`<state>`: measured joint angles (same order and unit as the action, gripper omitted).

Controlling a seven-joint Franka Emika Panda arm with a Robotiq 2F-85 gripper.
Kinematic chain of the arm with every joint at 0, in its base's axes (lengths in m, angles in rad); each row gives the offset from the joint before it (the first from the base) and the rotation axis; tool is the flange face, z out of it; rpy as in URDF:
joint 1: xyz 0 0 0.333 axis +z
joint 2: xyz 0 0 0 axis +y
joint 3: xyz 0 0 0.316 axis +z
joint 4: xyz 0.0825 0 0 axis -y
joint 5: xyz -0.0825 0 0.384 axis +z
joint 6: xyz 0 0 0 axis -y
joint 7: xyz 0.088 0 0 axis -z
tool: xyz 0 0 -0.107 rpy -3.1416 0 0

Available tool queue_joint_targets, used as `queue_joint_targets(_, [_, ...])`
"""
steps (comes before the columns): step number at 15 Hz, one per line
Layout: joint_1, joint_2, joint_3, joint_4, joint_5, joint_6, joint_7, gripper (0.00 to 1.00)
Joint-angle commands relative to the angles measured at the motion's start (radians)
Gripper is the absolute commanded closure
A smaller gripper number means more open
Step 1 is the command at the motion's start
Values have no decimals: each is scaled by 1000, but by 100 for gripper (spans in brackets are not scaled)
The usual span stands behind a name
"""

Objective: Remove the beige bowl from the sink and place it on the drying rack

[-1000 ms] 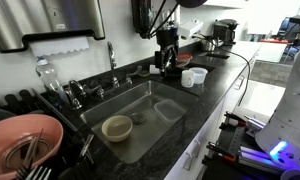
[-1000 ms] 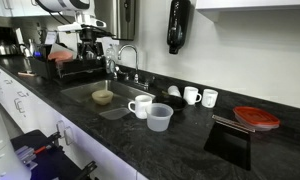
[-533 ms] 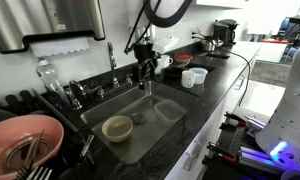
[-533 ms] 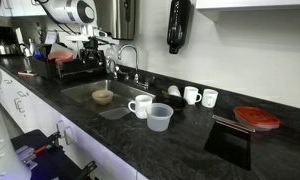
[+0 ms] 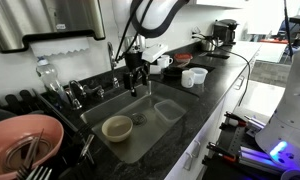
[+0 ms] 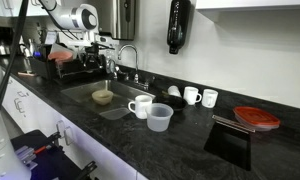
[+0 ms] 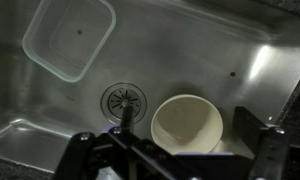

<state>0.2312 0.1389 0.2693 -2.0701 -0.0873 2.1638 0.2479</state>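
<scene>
The beige bowl (image 7: 187, 125) sits upright on the sink floor, beside the drain (image 7: 124, 101). It also shows in both exterior views (image 5: 117, 127) (image 6: 102, 97). My gripper (image 7: 188, 126) hangs above the sink, open and empty, with its fingers spread to either side of the bowl as seen from above. In both exterior views the gripper (image 5: 136, 88) (image 6: 97, 47) is well above the basin, near the faucet. The drying rack (image 5: 58, 106) stands beside the sink and holds a large pink bowl (image 5: 25, 142).
A clear plastic container (image 7: 70, 38) lies in the sink (image 5: 140, 97). The faucet (image 5: 112, 56) stands at the back rim. A white mug (image 6: 140, 104), a clear cup (image 6: 160, 118) and more cups (image 5: 193, 77) stand on the black counter.
The arm has swung from over the counter beside the sink to over the basin, and the gripper has come lower. The bowl has not moved.
</scene>
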Motion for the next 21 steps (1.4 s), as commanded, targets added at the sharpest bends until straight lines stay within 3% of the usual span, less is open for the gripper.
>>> queue_joint_targets(1, [16,0,-16,3,3,-3,-2,0])
queue_joint_targets(9, [17,29,-30,14,-17,36,46,0])
queue_joint_targets(20, [33,255,-88,85,48,206,130,0])
queue_joint_targets(21, [29,227,-90,64,46,189,109,0])
